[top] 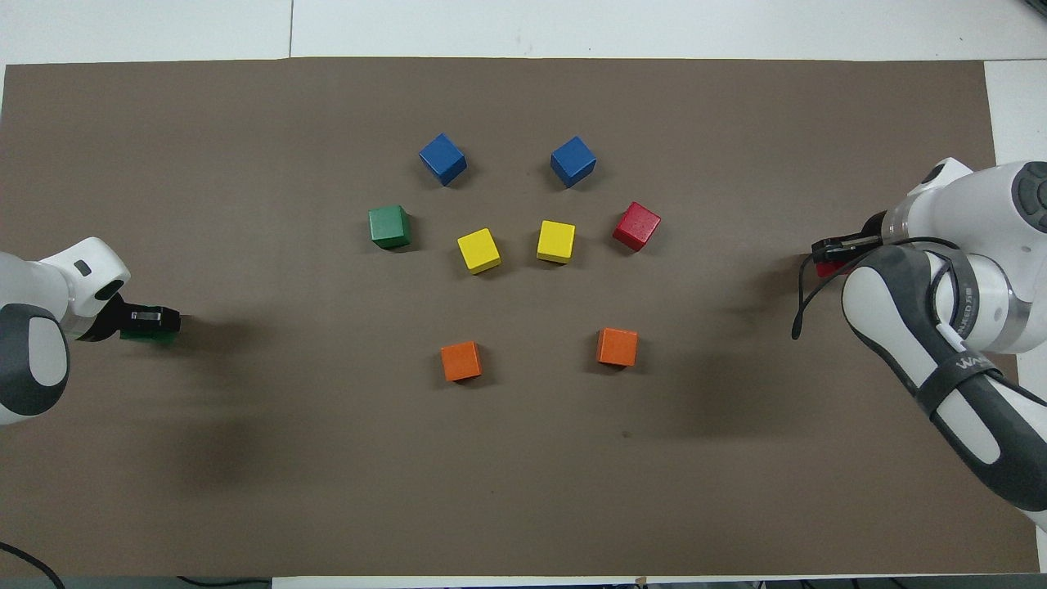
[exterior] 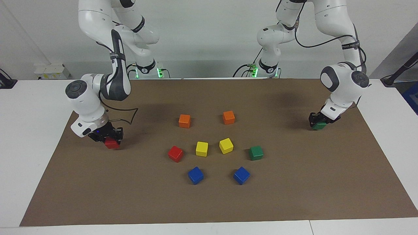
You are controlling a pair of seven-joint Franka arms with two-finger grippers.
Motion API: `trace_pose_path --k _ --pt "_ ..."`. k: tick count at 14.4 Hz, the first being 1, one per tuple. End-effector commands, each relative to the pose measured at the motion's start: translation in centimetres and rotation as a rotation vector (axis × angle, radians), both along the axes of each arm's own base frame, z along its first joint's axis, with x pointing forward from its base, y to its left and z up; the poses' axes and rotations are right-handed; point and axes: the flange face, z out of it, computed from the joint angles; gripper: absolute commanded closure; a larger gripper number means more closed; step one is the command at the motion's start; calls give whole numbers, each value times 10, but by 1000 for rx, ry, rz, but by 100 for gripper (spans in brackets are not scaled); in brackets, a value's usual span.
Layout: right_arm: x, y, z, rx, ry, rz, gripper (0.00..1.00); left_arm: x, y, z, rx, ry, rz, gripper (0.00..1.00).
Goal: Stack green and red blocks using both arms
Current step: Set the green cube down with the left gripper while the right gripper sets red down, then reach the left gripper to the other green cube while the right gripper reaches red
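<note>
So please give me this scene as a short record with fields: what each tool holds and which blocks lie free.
left tool: shut on a green block, low over the mat's left-arm end
right tool: shut on a red block, low over the right-arm end
free green block: on mat
free red block: on mat
other blocks: two yellow, two orange, two blue
stacks: none yet

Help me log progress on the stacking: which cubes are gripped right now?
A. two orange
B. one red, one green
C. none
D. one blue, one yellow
B: the right gripper is shut on a red cube and the left gripper on a green cube, each at its arm's end of the mat.
</note>
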Motion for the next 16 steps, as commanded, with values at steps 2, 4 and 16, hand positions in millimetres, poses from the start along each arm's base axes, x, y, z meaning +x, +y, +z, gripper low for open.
trace_pose_path --k 2,4,16 --pt "0 -3 -14 10 -41 -18 100 -15 6 -5 -6 -20 44 100" --pt "0 -4 -19 11 -41 -20 100 -18 5 -9 -6 -15 54 100" --pt "-1 -6 -26 12 -34 -25 0 -15 2 -11 -4 -33 34 0"
